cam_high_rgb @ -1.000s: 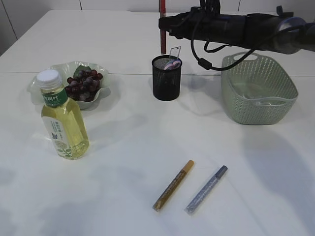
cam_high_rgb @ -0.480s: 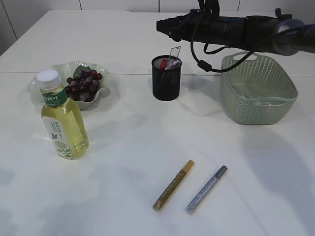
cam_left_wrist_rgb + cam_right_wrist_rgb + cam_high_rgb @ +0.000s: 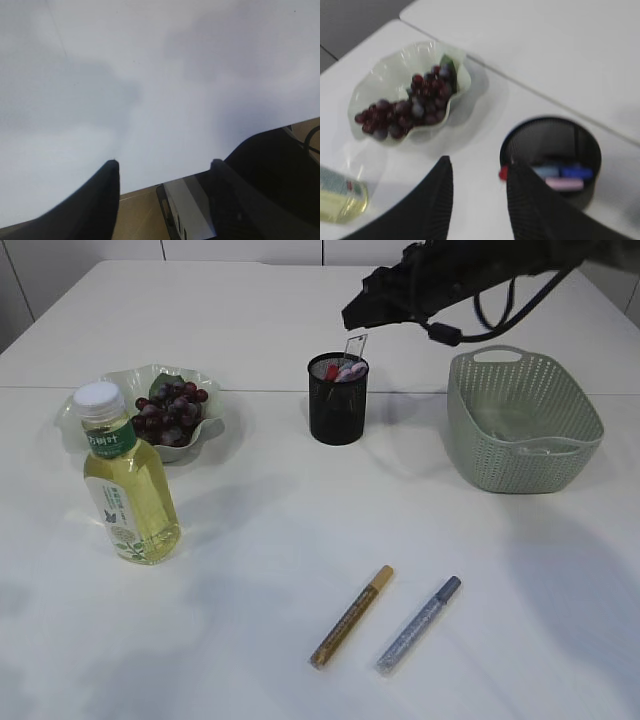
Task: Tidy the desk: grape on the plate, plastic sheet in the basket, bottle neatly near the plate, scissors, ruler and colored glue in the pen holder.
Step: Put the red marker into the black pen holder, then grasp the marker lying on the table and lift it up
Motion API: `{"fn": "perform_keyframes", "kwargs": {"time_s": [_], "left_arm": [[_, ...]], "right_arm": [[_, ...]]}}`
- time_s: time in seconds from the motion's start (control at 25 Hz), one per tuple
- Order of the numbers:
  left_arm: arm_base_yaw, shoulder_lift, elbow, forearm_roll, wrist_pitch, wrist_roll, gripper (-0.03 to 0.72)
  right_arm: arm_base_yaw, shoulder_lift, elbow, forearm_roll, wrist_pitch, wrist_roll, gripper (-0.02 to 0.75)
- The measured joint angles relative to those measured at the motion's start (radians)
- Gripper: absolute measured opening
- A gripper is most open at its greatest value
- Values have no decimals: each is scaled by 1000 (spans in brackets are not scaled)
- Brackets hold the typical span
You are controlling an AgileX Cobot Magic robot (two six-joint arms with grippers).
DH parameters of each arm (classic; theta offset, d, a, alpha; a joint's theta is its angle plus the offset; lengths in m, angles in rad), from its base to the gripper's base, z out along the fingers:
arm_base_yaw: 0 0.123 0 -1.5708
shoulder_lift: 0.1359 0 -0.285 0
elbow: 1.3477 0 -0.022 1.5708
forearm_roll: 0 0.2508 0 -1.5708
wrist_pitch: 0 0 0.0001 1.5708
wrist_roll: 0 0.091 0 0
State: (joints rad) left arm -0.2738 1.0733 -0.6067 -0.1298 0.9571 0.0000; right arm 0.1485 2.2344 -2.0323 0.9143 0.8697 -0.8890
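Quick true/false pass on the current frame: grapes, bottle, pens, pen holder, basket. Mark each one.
1. The grapes lie on the plate. True.
2. The bottle lies on its side. False: it stands upright, cap on.
3. Two pens, the gold pen and the silver pen, lie on the table. True.
4. The pen holder is empty. False: several items stick out of it.
5. The basket stands left of the plate. False: it stands at the far right.
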Motion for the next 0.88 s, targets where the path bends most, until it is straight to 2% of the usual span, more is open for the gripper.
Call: {"fn": "perform_keyframes", "kwargs": {"time_s": [0.04,0.16,0.28,0.4,0.6,0.88], "left_arm": [[0,0,0,0,-2,0,415],[0,0,0,0,-11,0,415],[0,0,0,0,-22,0,415],[0,0,0,0,-31,0,415],[0,0,0,0,-63,0,415],[0,0,0,0,-85,0,415]], "right_arm": [[0,-35,0,-115,60,125,302],[0,-106,-4,-345,239,411,302],[0,-154,12,-465,340,605,302],[12,-215,92,-535,351,716,302],[82,-350,297,-649,355,799,302],[172,-511,653,-674,355,901,302]]}}
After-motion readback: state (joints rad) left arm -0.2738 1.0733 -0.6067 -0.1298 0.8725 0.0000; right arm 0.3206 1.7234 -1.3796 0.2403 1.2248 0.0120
